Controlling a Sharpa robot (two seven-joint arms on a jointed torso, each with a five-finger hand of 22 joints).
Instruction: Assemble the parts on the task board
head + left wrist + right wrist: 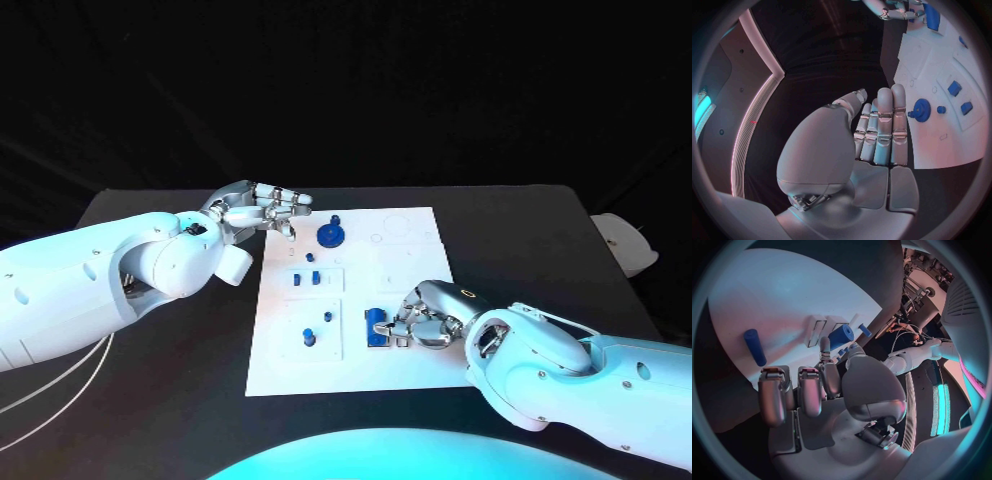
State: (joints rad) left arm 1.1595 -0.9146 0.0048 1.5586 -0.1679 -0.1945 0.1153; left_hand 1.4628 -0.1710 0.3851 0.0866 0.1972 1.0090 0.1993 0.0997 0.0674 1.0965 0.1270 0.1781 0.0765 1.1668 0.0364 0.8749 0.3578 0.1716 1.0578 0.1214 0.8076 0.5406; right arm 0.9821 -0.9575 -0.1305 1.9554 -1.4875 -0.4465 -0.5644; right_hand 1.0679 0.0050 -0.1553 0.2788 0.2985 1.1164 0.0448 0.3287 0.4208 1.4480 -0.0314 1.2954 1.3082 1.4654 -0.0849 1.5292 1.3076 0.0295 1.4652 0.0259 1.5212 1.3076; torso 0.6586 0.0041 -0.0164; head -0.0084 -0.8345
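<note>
The board [368,300] lies in the middle of the black table [534,240], with blue parts spread over it. The left hand [264,211] hovers at the board's far left corner; in the left wrist view its fingers [882,125] are stretched out side by side, held close together, with nothing in them. Just beside that hand, on the far part of the board, stands a round blue gear [333,236] with a small peg [335,219] next to it. In the middle of the board's left side lie two small blocks [306,279], and nearer the robot a short cylinder [310,337] and a small stud [327,316]. The right hand [427,318] hovers over the board's near right part, its fingers curled down round a blue block [376,327]. The right wrist view shows a fingertip [825,346] against a blue cylinder-shaped part [841,335] that stands in a white holder, though whether the hand truly grips the part or only touches it is hard to tell from here. A longer blue rod [754,346] lies apart on the board in that view.
</note>
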